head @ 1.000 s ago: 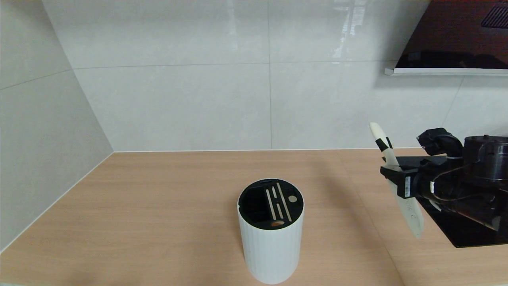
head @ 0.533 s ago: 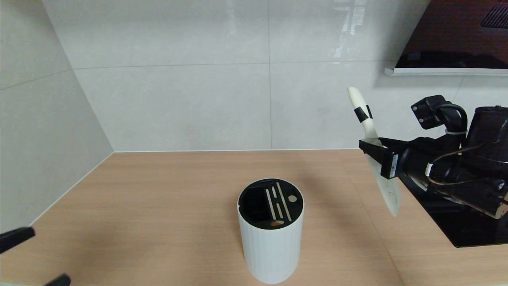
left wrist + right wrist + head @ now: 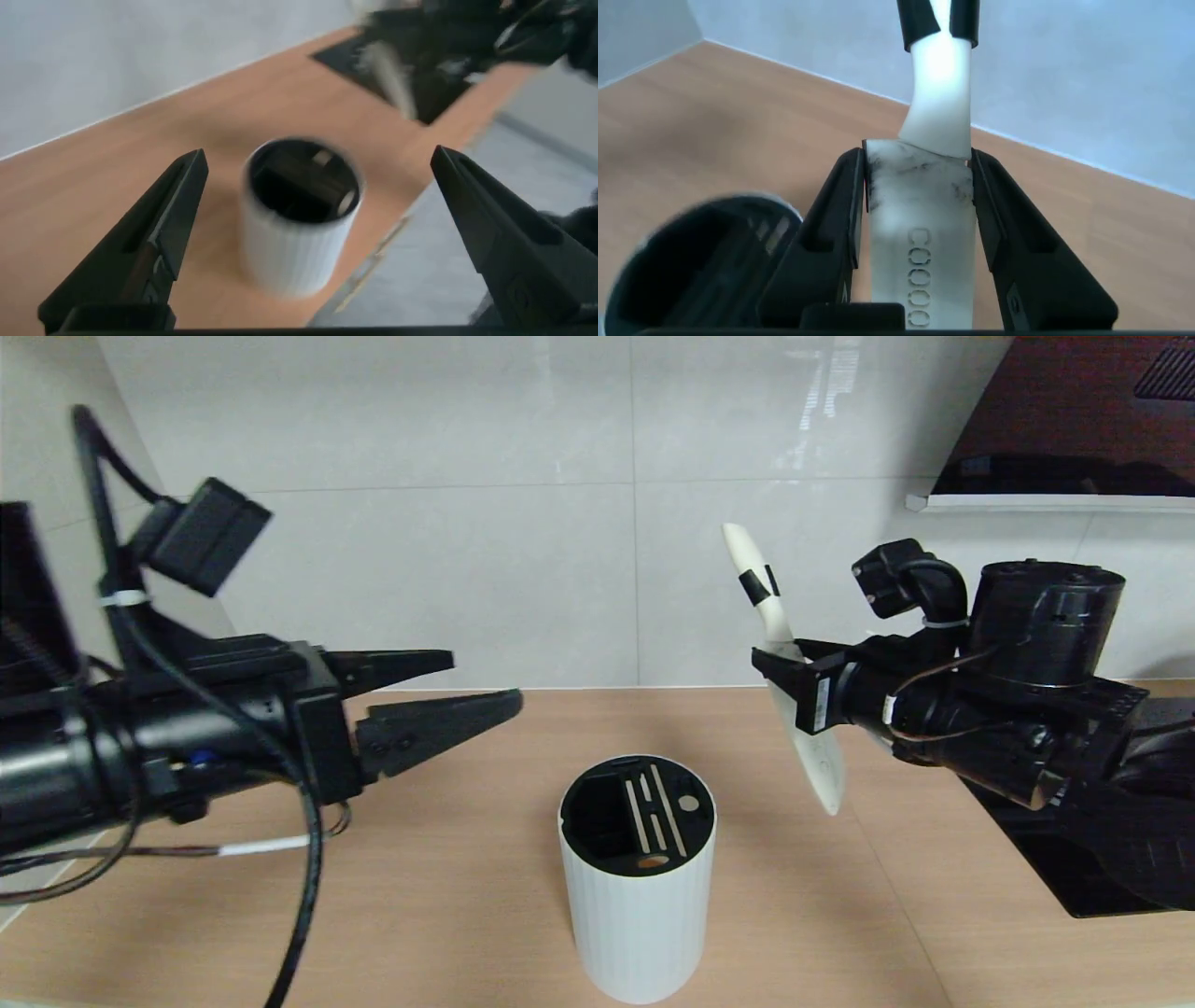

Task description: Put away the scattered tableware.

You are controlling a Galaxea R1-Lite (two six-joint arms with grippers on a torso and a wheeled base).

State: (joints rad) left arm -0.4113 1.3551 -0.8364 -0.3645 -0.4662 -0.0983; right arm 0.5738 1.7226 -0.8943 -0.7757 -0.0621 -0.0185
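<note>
The right gripper point(image 3: 786, 674) has gone up and come in toward the middle. It brings the white knife point(image 3: 815, 761) with it, so the knife is much nearer the knife holder point(image 3: 638, 896) than it was a second ago. Its jaws are clamped on the knife where the blade meets the handle. The knife is in the air, a bit tilted, with the handle up and the tip down. It is on the right side of the holder and not touching it. The left gripper point(image 3: 485, 679) has come in too. It is above the surface point(image 3: 439, 915) on the left side of the holder, with its jaws apart and nothing in them. The holder has not moved. It stands up straight on the surface, and its black top has narrow slots and one bigger hole. I think this means the knife is about to go to the left gripper. The left gripper has to get right up to the knife first, and it is not there yet. The left gripper may be coming to take the knife. There is some small dark print on the blade and a black band around the handle.
</note>
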